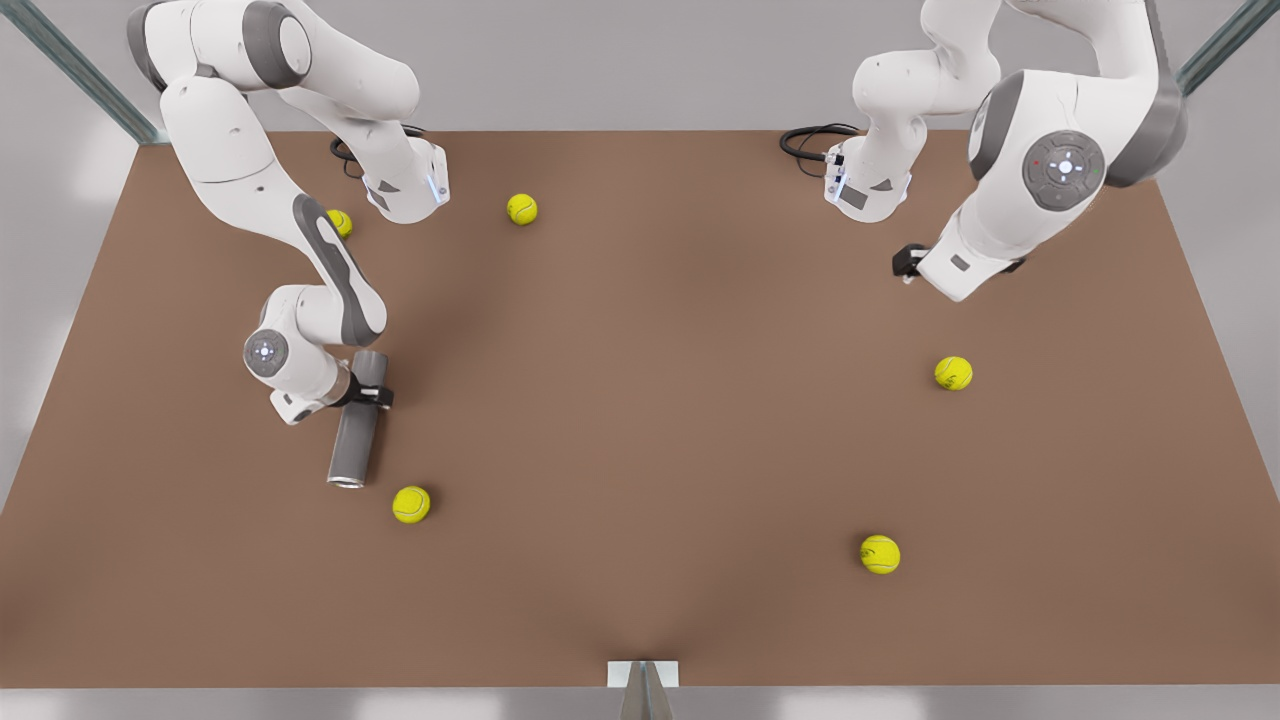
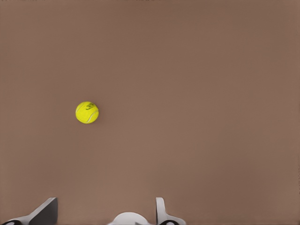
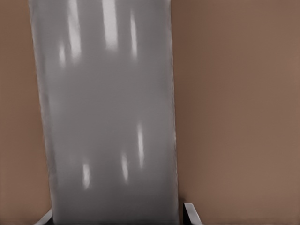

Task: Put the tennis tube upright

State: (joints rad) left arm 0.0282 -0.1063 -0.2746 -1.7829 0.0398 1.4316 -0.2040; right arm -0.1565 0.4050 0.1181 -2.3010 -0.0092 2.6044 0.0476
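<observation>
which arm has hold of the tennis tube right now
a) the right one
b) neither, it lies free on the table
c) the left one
a: in the front view the right gripper is clamped across the tennis tube, and the right wrist view looks straight onto the tube's grey wall, while the left gripper hangs apart over bare table.

No writing could be read anywhere. The balls (image 1: 953, 373) carried dark marks, too small to make out.

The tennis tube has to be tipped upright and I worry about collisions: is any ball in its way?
Nothing visible blocks it. The right tool straddles the lying tennis tube. The nearest tennis ball lies apart, beside the silvery rim end. The left tool waits far off.
</observation>
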